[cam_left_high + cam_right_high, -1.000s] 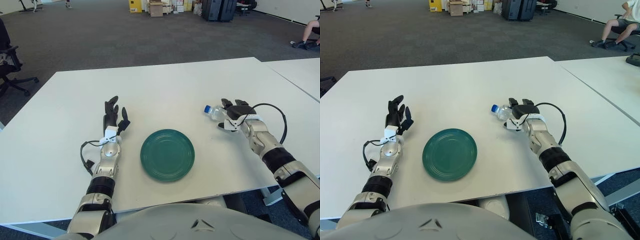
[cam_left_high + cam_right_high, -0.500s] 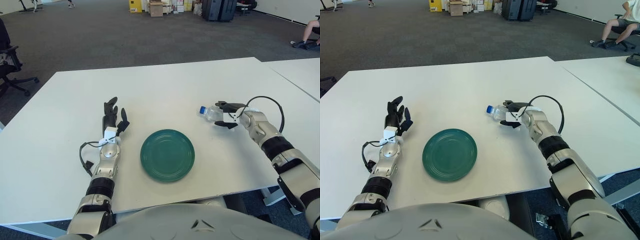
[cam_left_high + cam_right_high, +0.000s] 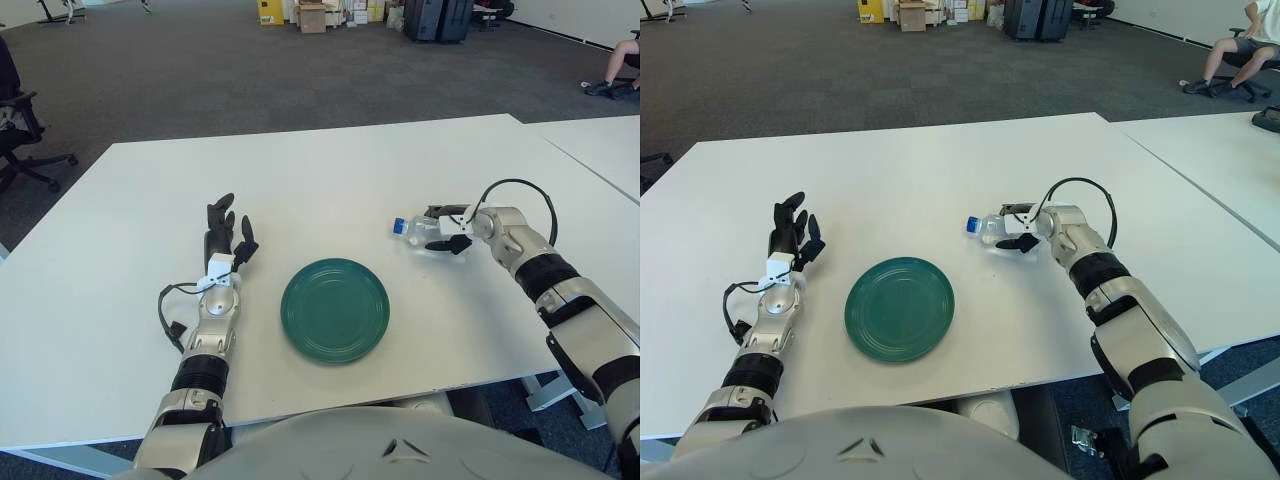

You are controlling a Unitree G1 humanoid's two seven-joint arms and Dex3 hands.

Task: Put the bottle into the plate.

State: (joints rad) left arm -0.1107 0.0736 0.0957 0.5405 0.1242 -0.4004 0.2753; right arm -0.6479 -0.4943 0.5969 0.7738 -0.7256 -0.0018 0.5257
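Right hand (image 3: 447,232) is closing around a clear bottle (image 3: 418,230) with a blue cap (image 3: 398,226). Bottle lies roughly horizontal, cap pointing toward the robot's left, to the right of and slightly beyond the green plate (image 3: 334,309), apart from it. Whether the bottle touches the white table (image 3: 330,180) cannot be told.

Left hand (image 3: 225,240) shows to the left of the plate, fingers spread, holding nothing.

View differences: left eye view shows a black office chair (image 3: 20,130) at the left edge, barely visible in the right eye view; right eye view shows more of a seated person (image 3: 1240,50) at the top right corner.

Containers: plate holds nothing. Bottle contents cannot be made out.
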